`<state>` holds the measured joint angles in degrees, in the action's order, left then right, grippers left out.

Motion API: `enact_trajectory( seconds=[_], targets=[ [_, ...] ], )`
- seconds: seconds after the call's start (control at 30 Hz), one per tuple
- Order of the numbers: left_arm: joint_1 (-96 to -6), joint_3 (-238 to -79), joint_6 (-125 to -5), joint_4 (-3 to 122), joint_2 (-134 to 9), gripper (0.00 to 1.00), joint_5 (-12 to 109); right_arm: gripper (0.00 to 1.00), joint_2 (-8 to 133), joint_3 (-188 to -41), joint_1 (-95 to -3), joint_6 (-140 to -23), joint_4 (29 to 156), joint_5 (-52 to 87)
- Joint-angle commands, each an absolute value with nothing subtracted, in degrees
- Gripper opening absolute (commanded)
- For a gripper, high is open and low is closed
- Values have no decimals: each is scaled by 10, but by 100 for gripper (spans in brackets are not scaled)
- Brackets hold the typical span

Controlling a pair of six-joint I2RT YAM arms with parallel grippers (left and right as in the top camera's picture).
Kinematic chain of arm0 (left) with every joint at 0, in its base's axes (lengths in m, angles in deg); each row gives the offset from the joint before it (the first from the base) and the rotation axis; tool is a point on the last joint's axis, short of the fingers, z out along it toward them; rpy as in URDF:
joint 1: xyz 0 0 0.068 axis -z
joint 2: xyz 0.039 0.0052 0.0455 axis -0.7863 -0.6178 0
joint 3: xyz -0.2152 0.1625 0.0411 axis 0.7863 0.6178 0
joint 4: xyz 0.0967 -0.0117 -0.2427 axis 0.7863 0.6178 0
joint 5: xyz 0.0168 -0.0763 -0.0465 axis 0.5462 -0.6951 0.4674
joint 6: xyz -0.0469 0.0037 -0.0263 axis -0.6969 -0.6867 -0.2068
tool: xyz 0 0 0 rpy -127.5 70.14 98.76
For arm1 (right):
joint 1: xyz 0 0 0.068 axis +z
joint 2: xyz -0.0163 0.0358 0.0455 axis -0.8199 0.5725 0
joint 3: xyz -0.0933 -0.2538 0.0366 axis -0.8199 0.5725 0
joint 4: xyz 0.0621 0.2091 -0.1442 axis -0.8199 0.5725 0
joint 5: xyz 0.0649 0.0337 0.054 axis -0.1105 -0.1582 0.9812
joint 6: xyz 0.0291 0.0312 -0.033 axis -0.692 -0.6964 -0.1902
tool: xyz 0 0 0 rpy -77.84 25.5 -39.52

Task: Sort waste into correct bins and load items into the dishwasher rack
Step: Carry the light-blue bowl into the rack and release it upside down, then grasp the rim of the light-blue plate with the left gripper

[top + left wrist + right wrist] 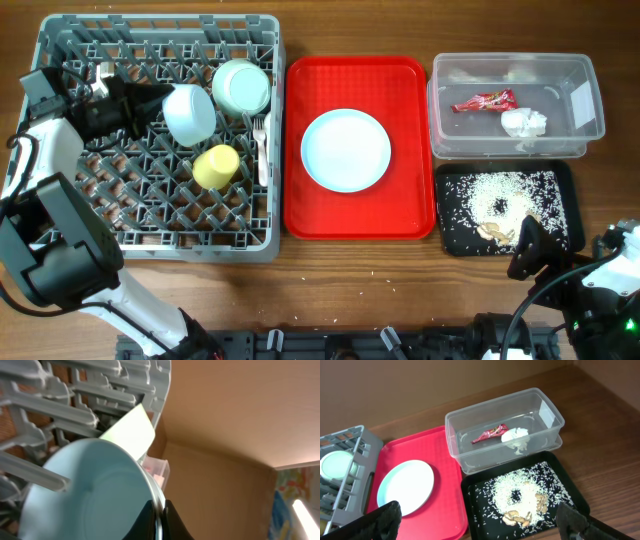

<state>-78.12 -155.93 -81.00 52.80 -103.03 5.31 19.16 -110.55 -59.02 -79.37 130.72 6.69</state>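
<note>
The grey dishwasher rack (60,215) holds the pale blue bowl (190,113), the pale green bowl (241,86), the yellow cup (215,166) and the white fork and spoon (260,140). My left gripper (150,100) is shut on the pale blue bowl's rim (90,485) inside the rack, and the green bowl (132,430) is just to the right of it. The light blue plate (346,150) lies on the red tray (300,210). The clear tub (590,110) holds the red wrapper (484,101) and the napkin (523,122). The black tray (450,235) holds rice (505,195). My right gripper (530,250) is open and empty at the black tray's near edge.
In the right wrist view, the gripper (477,517) is above the near ends of the red tray (450,510) and the black tray (475,490). A few brown food pieces (520,517) lie among the rice. A cardboard wall (225,475) stands behind the rack.
</note>
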Motion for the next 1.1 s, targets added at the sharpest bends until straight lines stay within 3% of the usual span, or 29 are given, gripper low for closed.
enact_trajectory(
  seconds=[0.0, 0.03, 0.07, 0.2, 0.37, 0.57, 0.67, 0.77, 0.83, 0.97, 1.07],
  targets=[
    [-792, -1554, -775, 531, -1039, 13, 99, 100, 188, -1107, -591, -800, 1306, 63],
    [-794, -1554, -773, 530, -1039, 25, 100, 100, 188, -1107, -591, -800, 1306, 63],
    [-797, -1555, -773, 530, -1039, 100, 104, 100, 188, -1107, -591, -800, 1306, 63],
    [-820, -1555, -773, 511, -1032, 99, 117, 100, 188, -1107, -591, -800, 1306, 63],
    [-836, -1555, -754, 528, -943, 99, 239, 100, 188, -1107, -591, -800, 1306, 63],
    [-768, -1555, -754, 586, -768, 100, 347, 100, 188, -1107, -591, -800, 1306, 63],
    [-611, -1555, -754, 641, -682, 100, 450, 100, 188, -1107, -591, -800, 1306, 63],
    [-475, -1554, -754, 662, -685, 100, 455, 100, 188, -1107, -591, -800, 1306, 63],
    [-390, -1554, -737, 661, -707, 100, 469, 100, 188, -1107, -591, -800, 1306, 63],
    [-218, -1554, -733, 648, -799, 100, 620, 100, 188, -1107, -591, -800, 1306, 63],
    [-149, -1554, -733, 630, -869, 90, 708, 100, 188, -1107, -591, -800, 1306, 63]
  ],
)
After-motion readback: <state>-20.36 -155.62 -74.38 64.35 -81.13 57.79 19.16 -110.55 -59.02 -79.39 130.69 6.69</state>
